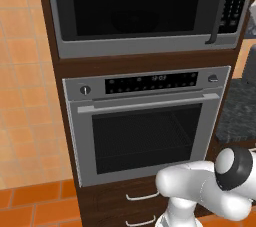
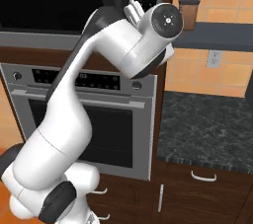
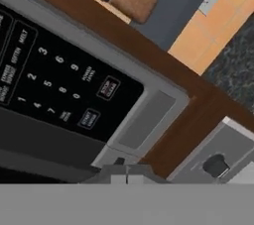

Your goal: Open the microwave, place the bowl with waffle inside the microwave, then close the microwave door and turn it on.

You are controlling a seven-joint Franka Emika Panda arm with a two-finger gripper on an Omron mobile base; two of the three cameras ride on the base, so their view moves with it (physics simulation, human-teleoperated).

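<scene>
silver-grey microwave (image 1: 145, 46) with black glass microwave door (image 1: 130, 3) and white-lettered black keypad (image 3: 54, 83); below the microwave, silver oven (image 1: 142, 126); beside the oven, speckled dark-grey counter (image 2: 207, 129), orange tiled wall (image 1: 22, 96).

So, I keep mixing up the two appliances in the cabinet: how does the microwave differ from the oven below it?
The microwave sits above; the oven sits below it. The microwave has a dark vertical handle and a side keypad; the oven has a horizontal silver bar handle and a knob. Both are silver-grey, with dark glass doors shut.
</scene>
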